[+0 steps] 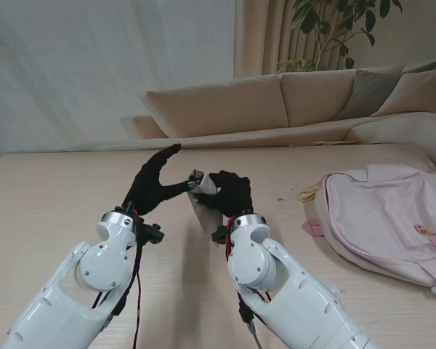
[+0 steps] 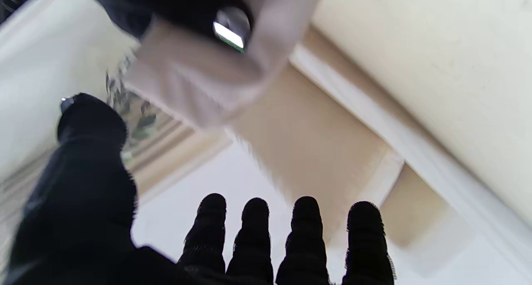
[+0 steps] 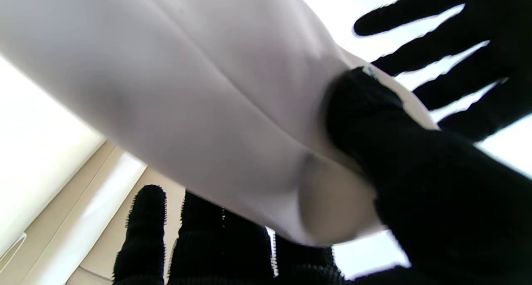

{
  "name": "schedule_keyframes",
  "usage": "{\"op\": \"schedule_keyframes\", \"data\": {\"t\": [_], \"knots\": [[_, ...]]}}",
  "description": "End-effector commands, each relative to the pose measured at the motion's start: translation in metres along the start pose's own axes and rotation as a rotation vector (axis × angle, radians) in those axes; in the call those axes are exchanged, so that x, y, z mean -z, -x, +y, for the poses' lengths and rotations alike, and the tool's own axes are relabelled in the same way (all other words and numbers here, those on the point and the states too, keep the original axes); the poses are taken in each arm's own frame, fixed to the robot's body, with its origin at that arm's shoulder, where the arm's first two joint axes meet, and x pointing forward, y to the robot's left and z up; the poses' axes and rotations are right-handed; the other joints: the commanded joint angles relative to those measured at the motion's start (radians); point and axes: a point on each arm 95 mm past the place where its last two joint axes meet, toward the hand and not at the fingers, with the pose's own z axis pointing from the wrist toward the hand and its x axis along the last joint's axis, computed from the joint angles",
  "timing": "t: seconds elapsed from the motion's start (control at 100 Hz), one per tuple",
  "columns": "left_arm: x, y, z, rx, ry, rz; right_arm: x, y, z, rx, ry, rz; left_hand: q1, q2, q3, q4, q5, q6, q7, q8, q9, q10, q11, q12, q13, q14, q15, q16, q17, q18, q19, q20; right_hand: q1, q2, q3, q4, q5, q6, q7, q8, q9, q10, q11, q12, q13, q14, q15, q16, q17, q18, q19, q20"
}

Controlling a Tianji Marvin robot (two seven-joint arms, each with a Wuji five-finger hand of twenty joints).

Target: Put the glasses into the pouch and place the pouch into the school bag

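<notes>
Pouch (image 1: 201,198) is up off the desk (image 1: 51,189), gripped in the right robot hand (image 1: 229,193); left robot hand (image 1: 151,182) is spread beside it, thumb touching. School bag (image 1: 385,218) lies far right.

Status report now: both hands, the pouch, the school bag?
Right hand shut on pouch, lifted. Left hand open beside it. School bag at right; path clear.

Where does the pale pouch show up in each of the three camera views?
Stand view: the pouch is mid-table, gripped by the right hand, with the left hand open beside it.
Left wrist view: the pouch hangs beyond the fingers, a black fingertip pressed on it.
Right wrist view: the pouch fills most of the picture, clamped by the thumb.
Shared landmark: the black glove gripping the pouch.
</notes>
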Motion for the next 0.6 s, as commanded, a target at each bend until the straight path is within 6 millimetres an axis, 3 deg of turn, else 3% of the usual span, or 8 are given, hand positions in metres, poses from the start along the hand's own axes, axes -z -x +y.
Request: {"op": "schedule_keyframes", "data": {"t": [0.0,0.1,0.23,0.38,0.59], "knots": [[0.004,0.001,0.004,0.034,0.010,-0.032,-0.001,-0.004,-0.002,-0.031,0.010,-0.002,-0.012,-0.024,-0.035,0.026,-0.031,0.021,0.021,0.003,-0.021,0.019,0.035,0.008,-0.017,-0.010,-0.015,-0.013,-0.005,-0.015,-0.043,0.014,0.070,0.043,0.089,0.019,0.066,-0.156,0.040,0.057,0.023,-0.025,0.031,-0.016,0.029,-0.019,0.021,0.020,-0.005,-0.011,0.027,-0.007],[0.012,0.012,0.005,0.067,0.078,-0.090,0.000,-0.008,0.000,-0.097,0.028,-0.020,0.000,-0.046,-0.029,0.026,-0.029,0.036,0.041,0.012,-0.025,0.020,0.015,-0.017,-0.030,-0.010,-0.024,-0.019,-0.022,-0.017,-0.068,0.009,0.067,0.057,0.064,0.021,0.062,-0.204,0.029,0.058,-0.022,-0.044,0.021,-0.018,-0.001,-0.035,0.017,0.020,-0.007,-0.013,0.031,-0.006],[0.016,0.022,0.012,0.109,0.176,-0.127,0.001,-0.011,0.001,-0.162,0.051,-0.021,0.011,-0.104,-0.024,0.019,-0.036,0.052,0.026,0.005,-0.034,0.028,-0.007,-0.022,-0.043,-0.008,-0.047,-0.027,-0.024,-0.017,-0.143,-0.004,0.057,0.045,0.053,0.017,0.067,-0.250,0.022,0.035,-0.114,-0.100,-0.023,0.007,-0.070,-0.079,-0.031,0.003,-0.008,-0.031,-0.021,-0.027],[0.014,0.026,0.021,0.140,0.286,-0.142,0.002,-0.014,0.000,-0.212,0.064,-0.019,-0.007,-0.144,0.006,0.006,-0.035,0.075,-0.026,-0.007,-0.046,0.046,-0.048,-0.020,-0.059,-0.004,-0.076,-0.034,-0.017,-0.014,-0.250,-0.006,0.052,0.001,0.069,0.004,0.083,-0.262,0.028,-0.017,-0.170,-0.152,-0.052,0.012,-0.110,-0.110,-0.066,-0.011,-0.009,-0.040,-0.077,-0.035],[0.007,0.026,0.034,0.154,0.325,-0.149,0.005,-0.019,-0.002,-0.280,0.059,-0.025,-0.018,-0.163,0.038,-0.001,-0.036,0.081,-0.051,-0.010,-0.052,0.050,-0.059,-0.015,-0.062,-0.001,-0.082,-0.033,-0.003,-0.009,-0.301,-0.002,0.048,-0.024,0.079,-0.007,0.091,-0.267,0.031,-0.055,-0.180,-0.180,-0.061,0.013,-0.131,-0.126,-0.077,-0.016,-0.013,-0.051,-0.109,-0.033]]}}
